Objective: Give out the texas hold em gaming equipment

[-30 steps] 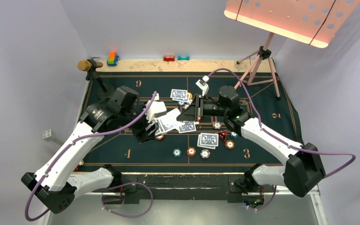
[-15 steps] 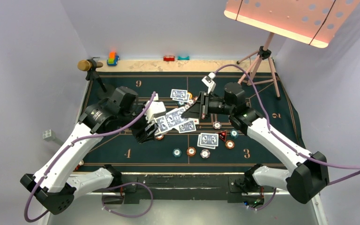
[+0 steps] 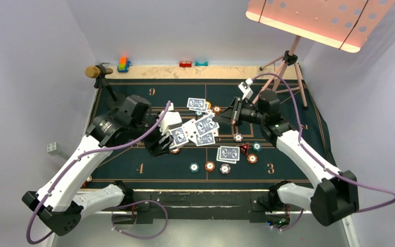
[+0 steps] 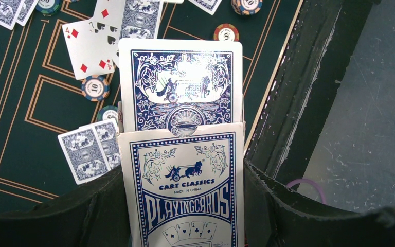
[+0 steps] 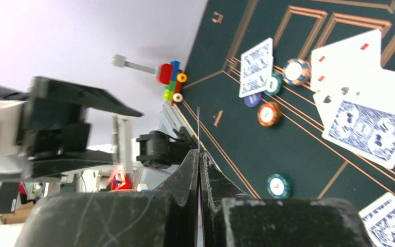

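Note:
My left gripper (image 3: 163,143) grips a blue and white playing-card box (image 4: 185,190), held above the green felt, with a blue-backed card (image 4: 180,85) sticking out of its top. My right gripper (image 3: 228,117) is shut on a single playing card (image 3: 207,124); in the right wrist view this card shows edge-on (image 5: 198,126) between the closed fingers. Card pairs lie face down on the felt (image 3: 228,153) (image 3: 196,104). A face-up four of diamonds (image 4: 87,49) lies near the box. Teal (image 3: 194,167), orange (image 3: 210,166) and white-red (image 3: 225,168) chips sit near the front. A red-black triangle marker (image 3: 244,149) lies beside them.
A gold-headed microphone (image 3: 93,71) stands at the back left corner. Toy blocks (image 3: 124,64) (image 3: 185,64) sit on the back ledge. A tripod stand (image 3: 288,67) with a large panel rises at the back right. More chips (image 3: 238,137) (image 3: 252,158) lie right of centre.
My right gripper has moved right and back, away from the box, drawing the card along with it. The left arm with the box has stayed still.

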Action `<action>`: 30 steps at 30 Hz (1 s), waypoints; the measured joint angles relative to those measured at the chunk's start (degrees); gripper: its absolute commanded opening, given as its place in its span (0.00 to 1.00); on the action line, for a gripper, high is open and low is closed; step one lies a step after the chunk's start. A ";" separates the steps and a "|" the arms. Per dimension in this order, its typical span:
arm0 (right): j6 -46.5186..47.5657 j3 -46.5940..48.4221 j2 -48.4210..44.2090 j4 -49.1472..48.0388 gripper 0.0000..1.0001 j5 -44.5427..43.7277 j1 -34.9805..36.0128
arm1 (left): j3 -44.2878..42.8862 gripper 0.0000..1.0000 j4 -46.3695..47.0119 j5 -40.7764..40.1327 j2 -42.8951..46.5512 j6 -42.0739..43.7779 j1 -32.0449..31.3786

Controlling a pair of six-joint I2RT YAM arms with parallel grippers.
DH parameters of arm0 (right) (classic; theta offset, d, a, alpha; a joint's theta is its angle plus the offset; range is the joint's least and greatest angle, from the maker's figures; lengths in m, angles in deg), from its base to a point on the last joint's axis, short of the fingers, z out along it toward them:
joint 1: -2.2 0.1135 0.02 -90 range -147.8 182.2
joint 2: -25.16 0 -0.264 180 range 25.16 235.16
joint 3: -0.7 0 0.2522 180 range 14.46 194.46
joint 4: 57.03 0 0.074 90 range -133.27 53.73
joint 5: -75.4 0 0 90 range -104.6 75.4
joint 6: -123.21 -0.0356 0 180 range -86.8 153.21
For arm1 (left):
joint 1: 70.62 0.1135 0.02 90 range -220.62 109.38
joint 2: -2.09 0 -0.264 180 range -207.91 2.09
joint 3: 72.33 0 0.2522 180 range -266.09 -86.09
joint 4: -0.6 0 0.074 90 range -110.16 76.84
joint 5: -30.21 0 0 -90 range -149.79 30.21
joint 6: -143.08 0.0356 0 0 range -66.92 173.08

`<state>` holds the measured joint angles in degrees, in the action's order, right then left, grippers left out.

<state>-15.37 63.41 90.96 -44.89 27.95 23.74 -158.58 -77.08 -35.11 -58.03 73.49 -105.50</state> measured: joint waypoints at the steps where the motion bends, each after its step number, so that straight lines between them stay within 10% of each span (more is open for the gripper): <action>1: 0.00 -1.07 1.11 -0.57 0.00 -0.11 -0.26 | 0.00 0.00 -0.02 0.00 0.04 0.07 0.00; 30: 2.73 -6.14 32.54 -12.72 0.00 -14.60 3.87 | 0.96 0.00 -0.02 0.00 0.61 0.17 0.00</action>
<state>-12.64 57.27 123.51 -57.62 13.35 27.61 -157.62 -77.10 -35.11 -57.42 73.66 -105.50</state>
